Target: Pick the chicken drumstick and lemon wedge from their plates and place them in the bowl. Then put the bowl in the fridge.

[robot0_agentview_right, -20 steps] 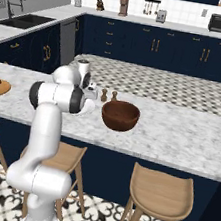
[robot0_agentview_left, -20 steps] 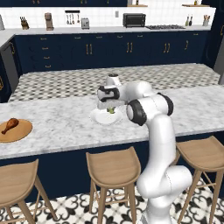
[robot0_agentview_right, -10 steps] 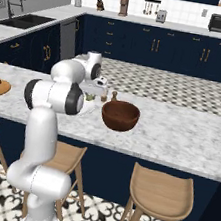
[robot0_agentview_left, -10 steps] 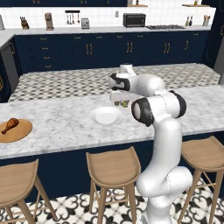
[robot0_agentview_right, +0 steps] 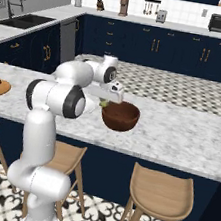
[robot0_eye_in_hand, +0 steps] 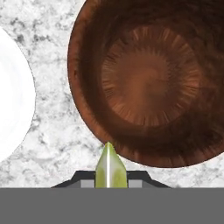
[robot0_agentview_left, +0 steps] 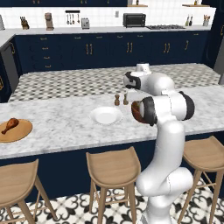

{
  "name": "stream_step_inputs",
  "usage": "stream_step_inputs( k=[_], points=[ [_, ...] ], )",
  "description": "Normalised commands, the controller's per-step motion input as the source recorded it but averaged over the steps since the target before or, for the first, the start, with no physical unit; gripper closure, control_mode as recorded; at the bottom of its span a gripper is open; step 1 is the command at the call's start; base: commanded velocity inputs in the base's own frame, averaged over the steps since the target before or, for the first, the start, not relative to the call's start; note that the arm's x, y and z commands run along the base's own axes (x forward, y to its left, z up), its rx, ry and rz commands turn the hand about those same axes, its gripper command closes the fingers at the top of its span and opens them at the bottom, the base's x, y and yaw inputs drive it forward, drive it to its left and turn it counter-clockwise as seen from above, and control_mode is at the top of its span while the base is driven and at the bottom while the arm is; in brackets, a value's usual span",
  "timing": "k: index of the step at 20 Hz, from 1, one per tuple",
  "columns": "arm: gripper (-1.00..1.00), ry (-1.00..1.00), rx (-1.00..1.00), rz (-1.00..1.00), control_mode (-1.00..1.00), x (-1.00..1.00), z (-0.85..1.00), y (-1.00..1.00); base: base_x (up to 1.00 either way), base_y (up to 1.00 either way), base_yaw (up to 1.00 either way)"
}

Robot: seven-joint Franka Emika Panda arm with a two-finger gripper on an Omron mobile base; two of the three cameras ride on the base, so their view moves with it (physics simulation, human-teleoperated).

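Observation:
My gripper (robot0_eye_in_hand: 109,178) is shut on the tiny yellow-green lemon wedge (robot0_eye_in_hand: 108,167) and holds it above the counter, just outside the rim of the dark wooden bowl (robot0_eye_in_hand: 148,83). From the right base view, the gripper (robot0_agentview_right: 104,103) hangs at the bowl's (robot0_agentview_right: 120,116) left edge with the wedge (robot0_agentview_right: 103,103) in it. The bowl is empty. The white plate (robot0_agentview_left: 106,115) lies bare to the bowl's left. Far left on the counter, the drumstick (robot0_agentview_left: 9,125) rests on the tan wooden plate (robot0_agentview_left: 19,132).
Two small shakers (robot0_agentview_left: 120,99) stand behind the white plate, close to the hand. Wooden stools (robot0_agentview_left: 113,162) line the counter's front edge. A second counter and navy cabinets run behind.
The arm has swung right from over the white plate to the bowl's edge, carrying the lemon wedge. The white plate now lies bare.

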Motion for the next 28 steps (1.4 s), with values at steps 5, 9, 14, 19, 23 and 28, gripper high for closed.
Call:
stream_step_inputs(
  k=[5,9,14,19,23,28],
  points=[
    [1.00,0.00,0.00,-0.01,-1.00,0.21,-0.04,-0.58,0.00,0.00,0.00],
    [1.00,0.00,0.00,0.00,-1.00,0.43,-0.26,-0.37,0.00,0.00,0.00],
    [1.00,0.00,-0.01,0.00,-1.00,0.03,-0.55,-0.30,0.00,0.00,0.00],
    [1.00,0.00,0.00,0.00,-1.00,0.00,-0.43,-0.23,0.00,0.00,0.00],
    [1.00,0.00,0.00,0.00,-1.00,0.00,-0.23,-0.03,0.00,0.00,0.00],
    [-1.00,0.00,0.00,0.00,-1.00,0.00,-0.01,0.00,0.00,0.00,0.00]
  ],
)
